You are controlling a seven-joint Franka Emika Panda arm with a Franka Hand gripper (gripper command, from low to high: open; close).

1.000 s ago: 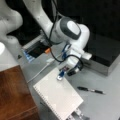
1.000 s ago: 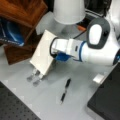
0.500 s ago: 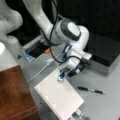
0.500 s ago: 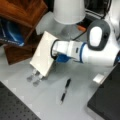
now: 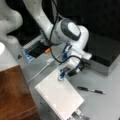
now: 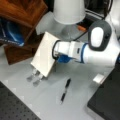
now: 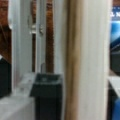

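Grey tabletop, dark backdrop behind; wooden box past the notebook's far edge in a front view, white part of a second robot arm above the arm in a front view. Gripper sits at the white spiral notebook, which stands tilted on the table with its metal stand feet poking out beneath. In the wrist view the notebook edge fills the frame beside one dark finger; jaws look clamped on the notebook, other finger hidden. One fingertip shows against the notebook in one front view. Black pen lies apart from the gripper on open tabletop. Black slab cut off at frame edge.
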